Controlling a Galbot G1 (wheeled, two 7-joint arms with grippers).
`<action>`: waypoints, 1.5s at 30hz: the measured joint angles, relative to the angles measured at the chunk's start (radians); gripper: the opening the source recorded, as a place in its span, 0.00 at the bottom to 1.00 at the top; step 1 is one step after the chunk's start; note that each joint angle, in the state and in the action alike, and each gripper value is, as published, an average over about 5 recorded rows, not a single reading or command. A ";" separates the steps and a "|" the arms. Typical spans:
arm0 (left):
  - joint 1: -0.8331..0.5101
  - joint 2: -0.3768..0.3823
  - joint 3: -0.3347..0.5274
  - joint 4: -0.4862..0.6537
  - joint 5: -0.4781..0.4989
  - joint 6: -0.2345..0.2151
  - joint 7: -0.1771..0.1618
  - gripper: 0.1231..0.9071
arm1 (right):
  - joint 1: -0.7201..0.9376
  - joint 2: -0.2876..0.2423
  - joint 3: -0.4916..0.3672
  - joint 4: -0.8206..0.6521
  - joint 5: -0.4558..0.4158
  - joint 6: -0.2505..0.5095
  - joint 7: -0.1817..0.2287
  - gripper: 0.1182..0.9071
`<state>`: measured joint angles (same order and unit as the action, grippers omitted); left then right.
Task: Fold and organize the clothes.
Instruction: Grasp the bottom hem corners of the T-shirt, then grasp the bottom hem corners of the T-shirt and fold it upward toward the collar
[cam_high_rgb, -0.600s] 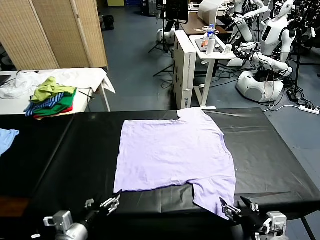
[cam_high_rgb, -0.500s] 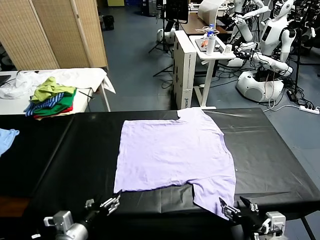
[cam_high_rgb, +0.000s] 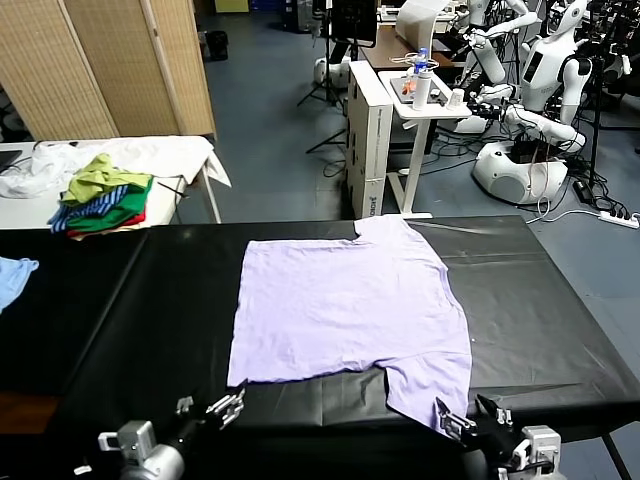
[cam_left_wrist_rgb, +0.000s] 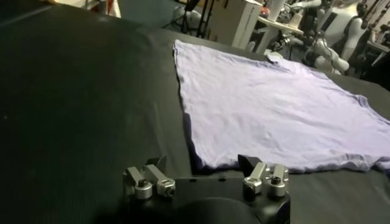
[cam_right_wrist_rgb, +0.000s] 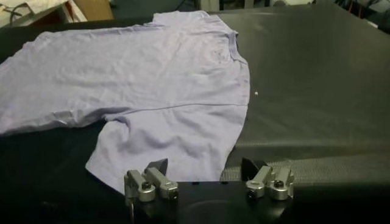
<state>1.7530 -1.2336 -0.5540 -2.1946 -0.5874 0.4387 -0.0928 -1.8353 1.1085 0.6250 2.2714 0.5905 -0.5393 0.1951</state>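
Black surface fills most of your head view, and the lavender T-shirt lies flat and spread out at its middle, one sleeve reaching the near edge. Your left gripper sits low at that edge, just short of the shirt's hem corner, fingers released. Your right gripper is beside the near sleeve, fingers likewise spread apart.

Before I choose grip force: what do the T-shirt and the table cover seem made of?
T-shirt: thin, soft, matte lavender knit, likely cotton; it lies flat with fine wrinkles. Table cover: black sheet, probably plastic or coated fabric; faint sheen, creases.
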 joint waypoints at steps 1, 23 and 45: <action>0.000 -0.001 0.000 0.002 0.001 -0.001 0.000 0.71 | -0.001 0.000 0.000 0.002 0.000 0.000 0.000 0.48; 0.072 0.016 -0.013 -0.070 0.005 0.001 -0.021 0.03 | -0.116 -0.010 0.046 0.156 -0.015 -0.126 0.090 0.03; 0.022 -0.046 -0.022 -0.139 -0.076 -0.071 -0.046 0.03 | 0.201 -0.088 -0.025 0.001 0.067 0.034 0.044 0.03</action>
<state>1.7751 -1.2795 -0.5759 -2.3331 -0.6633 0.3679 -0.1386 -1.6342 1.0206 0.6002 2.2729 0.6574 -0.5053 0.2393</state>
